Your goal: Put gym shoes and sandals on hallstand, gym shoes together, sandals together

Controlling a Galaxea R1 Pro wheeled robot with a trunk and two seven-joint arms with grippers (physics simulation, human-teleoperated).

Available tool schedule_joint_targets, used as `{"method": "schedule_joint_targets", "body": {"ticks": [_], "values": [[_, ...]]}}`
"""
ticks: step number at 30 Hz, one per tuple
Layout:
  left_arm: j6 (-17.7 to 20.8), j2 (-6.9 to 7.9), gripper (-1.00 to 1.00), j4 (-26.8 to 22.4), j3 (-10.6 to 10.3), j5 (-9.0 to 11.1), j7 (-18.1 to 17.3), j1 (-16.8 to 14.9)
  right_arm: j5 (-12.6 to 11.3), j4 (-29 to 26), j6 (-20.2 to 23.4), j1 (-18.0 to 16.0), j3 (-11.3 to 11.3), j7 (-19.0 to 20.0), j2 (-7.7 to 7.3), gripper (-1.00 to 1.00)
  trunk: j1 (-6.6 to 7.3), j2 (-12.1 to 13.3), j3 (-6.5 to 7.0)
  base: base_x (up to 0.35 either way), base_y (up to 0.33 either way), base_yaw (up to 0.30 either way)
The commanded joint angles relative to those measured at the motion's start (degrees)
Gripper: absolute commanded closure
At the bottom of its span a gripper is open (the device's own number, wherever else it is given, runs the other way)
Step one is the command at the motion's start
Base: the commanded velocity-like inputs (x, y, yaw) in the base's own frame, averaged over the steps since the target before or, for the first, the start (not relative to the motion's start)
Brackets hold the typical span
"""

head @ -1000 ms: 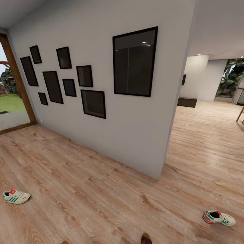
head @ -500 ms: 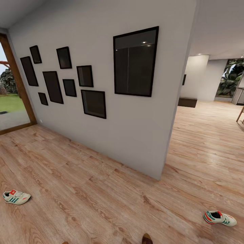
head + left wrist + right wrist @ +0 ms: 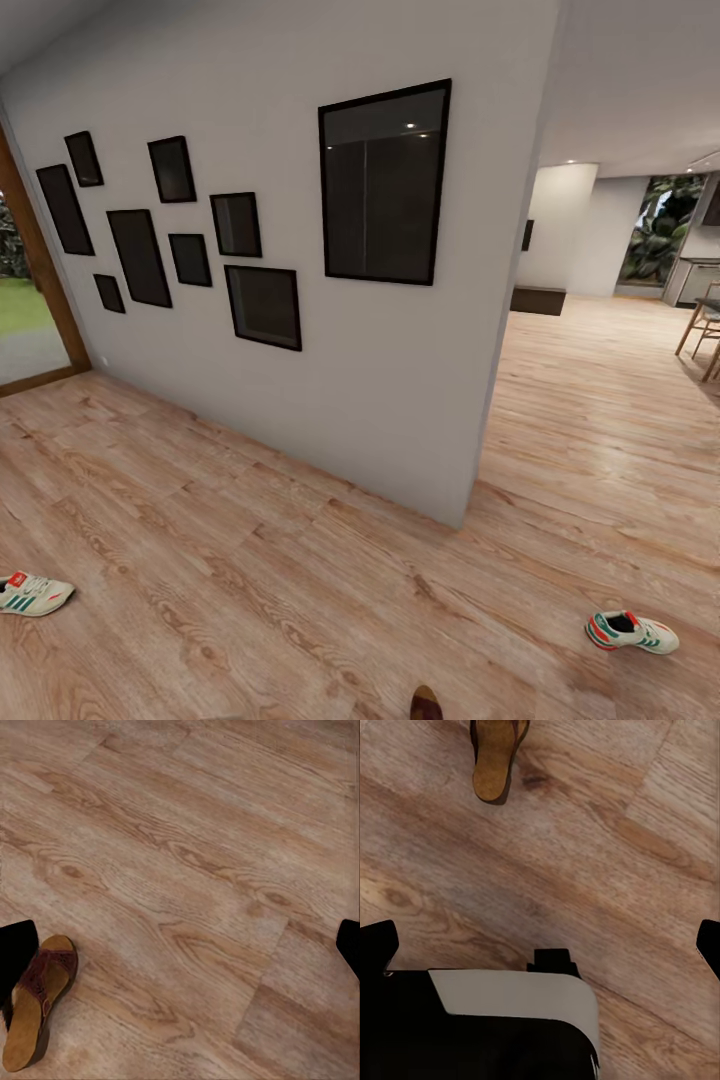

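Head view, left to right: I see one gym shoe [image 3: 33, 594] lying on the floor [image 3: 250, 560] at the far left edge of the picture, partly cut off. Behind it stands a white wall [image 3: 300, 400] carrying a cluster of dark frames [image 3: 140, 257] and one large frame [image 3: 383, 183]. A sandal [image 3: 426, 704] shows only its tip at the bottom edge, near the middle. The second gym shoe [image 3: 630, 632] lies on the floor toward the lower right, well apart from the first, past the wall's end. Further right the floor runs into an open room with a dark low bench [image 3: 538, 300] and chair legs [image 3: 700, 335] at the right edge.

Left wrist view: I see a sandal [image 3: 39, 997] flat on the planks, strap up, tan footbed showing. The left gripper [image 3: 180, 945] has its dark fingertips [image 3: 16, 949] at opposite edges of the picture, spread wide with nothing between them; one tip sits just beside the sandal.

Right wrist view: another sandal [image 3: 496, 754] lies on the floor, cut off by the picture's edge. The right gripper [image 3: 540, 941] likewise has its fingertips [image 3: 376, 941] far apart and empty. A black and white part of the robot's body [image 3: 495, 1020] sits between them in the frame.
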State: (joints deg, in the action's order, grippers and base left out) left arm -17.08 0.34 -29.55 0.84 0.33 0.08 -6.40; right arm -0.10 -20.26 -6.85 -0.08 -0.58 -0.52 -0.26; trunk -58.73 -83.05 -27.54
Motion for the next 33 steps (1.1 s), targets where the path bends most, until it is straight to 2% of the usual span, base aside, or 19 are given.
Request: {"method": "schedule_joint_targets", "body": {"ticks": [1,5,6,7,9,11,12,13,14,16,17,22,27,33], "values": [[-0.1,0.0,-1.0,-0.47,0.04,-0.01,0.01,-2.91,0.04,-0.59,0.19,-0.01,-0.04,-0.11,0.0,-1.0,0.0,-0.03,-0.06,0.0,0.0,-0.006],[1.2,-0.28,-1.0,-0.8,-0.03,-0.06,0.01,-9.75,0.05,-1.99,0.63,-0.37,-0.04,-0.18,0.0,-1.0,0.0,-0.03,-0.06,0.0,0.0,-0.003],[2.91,-0.56,-1.0,-0.85,-0.07,-0.09,-0.01,-12.55,0.1,-2.35,0.97,-0.94,-0.04,-0.21,0.0,-1.0,0.0,-0.03,-0.06,0.0,0.0,-0.001],[6.63,-1.19,-1.0,-0.95,-0.1,-0.17,-0.04,-16.32,0.14,-3.53,2.37,-2.76,-0.04,-0.37,0.0,-1.0,0.0,-0.03,-0.06,0.0,0.0,0.0],[9.39,-1.58,-1.0,-1.01,-0.11,-0.2,-0.09,-18.65,0.14,-5.15,4.22,-4.17,-0.04,-0.46,0.0,-1.0,0.0,-0.03,-0.06,0.0,0.0,0.0],[13.04,-1.93,-1.0,-1.07,-0.12,-0.19,-0.13,-22.21,0.06,-8.5,8.55,-6.48,-0.04,-0.5,0.0,-1.0,0.0,-0.03,-0.06,0.0,0.0,0.0],[14.72,-2.14,-1.0,-1.09,-0.13,-0.18,-0.14,-24.66,0.01,-10.88,12.16,-7.81,-0.04,-0.51,0.0,-1.0,0.0,-0.03,-0.06,0.0,0.0,0.0],[15.33,-2.22,-1.0,-1.1,-0.15,-0.17,-0.15,-25.85,0.0,-11.96,14.05,-8.3,-0.04,-0.52,0.0,-1.0,0.0,-0.03,-0.06,0.0,0.0,0.0],[16.22,-2.33,-1.0,-1.11,-0.14,-0.14,-0.15,-27.96,-0.03,-13.88,17.8,-9.02,-0.04,-0.53,0.0,-1.0,0.0,-0.03,-0.06,0.0,0.0,0.0],[16.78,-2.4,-1.0,-1.08,-0.16,-0.1,-0.16,-29.73,-0.08,-15.96,21.14,-9.48,-0.04,-0.42,0.0,-1.0,0.0,-0.03,-0.06,0.0,0.0,0.0],[17.09,-2.45,-1.0,-1.07,-0.18,-0.07,-0.16,-31.01,-0.11,-18.81,23.92,-9.77,-0.04,-0.3,0.0,-1.0,0.0,-0.03,-0.06,0.0,0.0,0.0],[16.75,-2.45,-1.0,-0.79,-0.32,-0.07,-0.17,-32.9,-0.15,-30.64,28.57,-10.2,0.02,-0.19,-0.08,-1.0,0.0,-0.03,-0.06,0.0,0.0,0.0],[14.95,-2.4,-1.0,-0.57,-0.36,0.06,-0.17,-33.21,-0.12,-33.52,29.43,-10.28,0.32,-0.21,0.03,-1.0,0.0,-0.03,-0.06,0.0,0.0,0.0],[14.75,-2.4,-1.0,-0.54,-0.35,0.01,-0.17,-33.23,-0.11,-33.85,29.52,-10.29,0.33,-0.11,-0.04,-1.0,0.0,-0.03,-0.06,0.0,0.0,0.0]]}}
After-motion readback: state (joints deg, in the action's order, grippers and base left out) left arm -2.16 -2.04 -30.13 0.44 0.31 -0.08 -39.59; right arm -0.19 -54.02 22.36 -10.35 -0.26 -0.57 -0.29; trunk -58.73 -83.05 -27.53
